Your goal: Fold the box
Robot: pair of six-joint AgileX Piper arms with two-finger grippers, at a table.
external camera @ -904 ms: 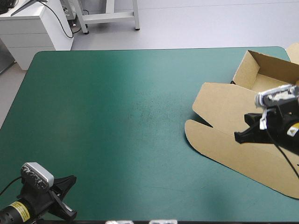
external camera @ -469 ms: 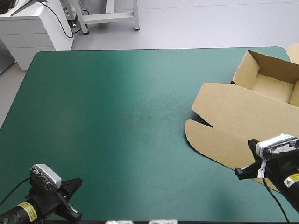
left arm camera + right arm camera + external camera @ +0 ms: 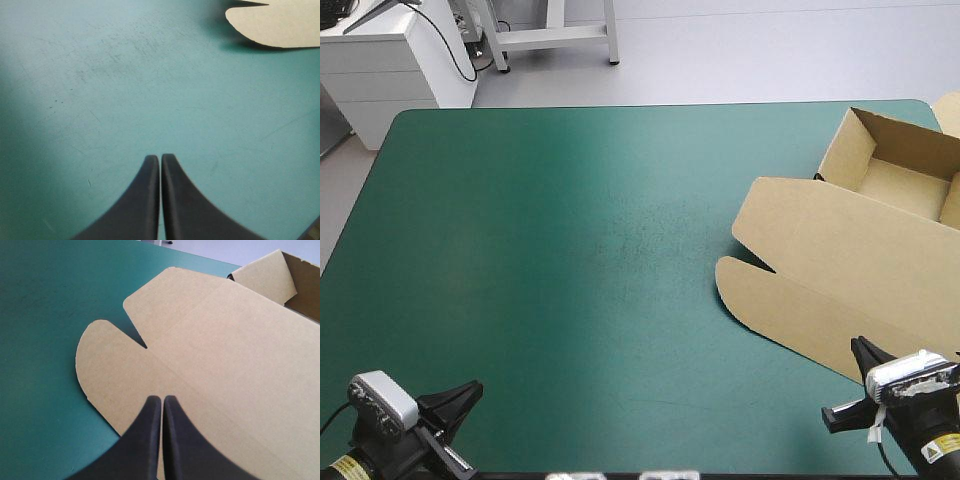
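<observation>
The brown box (image 3: 865, 250) lies at the table's right side as an open tray (image 3: 900, 165) with raised walls at the far right and its lid spread flat toward the front. My right gripper (image 3: 840, 412) is shut and empty at the front right corner, just off the lid's near edge. In the right wrist view the shut gripper (image 3: 162, 399) points over the flat lid (image 3: 215, 355), with the tray (image 3: 300, 285) beyond. My left gripper (image 3: 465, 395) sits shut at the front left corner. In the left wrist view its fingers (image 3: 160, 159) meet over bare teal-green cover, the lid's rounded flap (image 3: 272, 22) far ahead.
A wide stretch of teal-green cover (image 3: 570, 250) lies between the two arms. The table's front edge runs right beneath both grippers. Beyond the far left corner stands a white cabinet (image 3: 390, 55).
My right gripper has drawn back from above the lid to the table's front right corner. The left gripper has shifted slightly back toward the front left corner. The box has not moved.
</observation>
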